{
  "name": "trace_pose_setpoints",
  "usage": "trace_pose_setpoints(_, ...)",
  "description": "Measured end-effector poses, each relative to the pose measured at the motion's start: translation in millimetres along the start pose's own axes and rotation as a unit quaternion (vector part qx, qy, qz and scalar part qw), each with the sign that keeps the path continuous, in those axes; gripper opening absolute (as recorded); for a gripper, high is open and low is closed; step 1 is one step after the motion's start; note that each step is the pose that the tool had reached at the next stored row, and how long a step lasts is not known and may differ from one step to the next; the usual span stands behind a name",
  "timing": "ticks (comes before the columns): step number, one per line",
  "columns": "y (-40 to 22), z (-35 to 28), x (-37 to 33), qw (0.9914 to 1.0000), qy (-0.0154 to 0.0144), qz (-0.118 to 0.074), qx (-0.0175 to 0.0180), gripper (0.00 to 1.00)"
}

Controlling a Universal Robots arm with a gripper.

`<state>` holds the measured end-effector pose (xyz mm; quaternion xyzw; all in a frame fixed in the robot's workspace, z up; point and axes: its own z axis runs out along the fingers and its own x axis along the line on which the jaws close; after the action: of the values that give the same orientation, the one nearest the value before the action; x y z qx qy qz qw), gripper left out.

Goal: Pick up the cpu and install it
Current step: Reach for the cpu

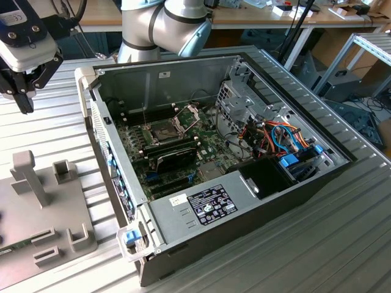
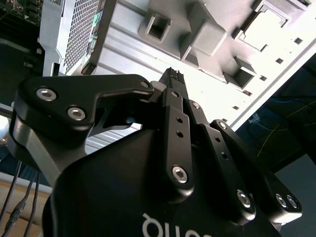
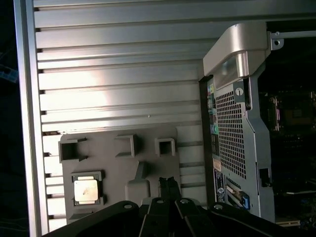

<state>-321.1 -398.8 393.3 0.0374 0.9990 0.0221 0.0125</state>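
Note:
The cpu (image 3: pixel 86 190), a small square chip with a silver-grey top, lies in a pocket of the grey holder block (image 3: pixel 118 168) in the first wrist view. My gripper (image 3: pixel 169 183) is above the block, off to one side of the chip and apart from it, with its black fingers closed together on nothing. In the second wrist view the gripper (image 2: pixel 173 75) shows its fingertips meeting. In the exterior view the gripper (image 1: pixel 24 101) hangs high above the ribbed table at the exterior view's left, beyond the holder block (image 1: pixel 43 207). The motherboard socket (image 1: pixel 160 133) stands uncovered, its metal frame (image 1: pixel 186 115) hinged up.
The open computer case (image 1: pixel 293 183) fills the middle of the ribbed metal table (image 1: pixel 342 244), with cables and a drive cage at the exterior view's right. The case's perforated wall (image 3: pixel 229 133) rises beside the holder block. The arm's base (image 1: pixel 159 27) stands behind the case.

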Motion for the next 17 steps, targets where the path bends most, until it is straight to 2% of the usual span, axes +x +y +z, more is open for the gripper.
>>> trace_pose_setpoints(5, -0.1, -0.1, 2.1, 1.0, 0.0, 0.0, 0.0, 0.11)
trace_pose_setpoints(13, -0.8, -0.3, 11.4, 1.0, 0.0, 0.0, 0.0, 0.11)
trace_pose_setpoints(17, -0.9, -0.3, 12.0, 1.0, 0.0, 0.0, 0.0, 0.11)
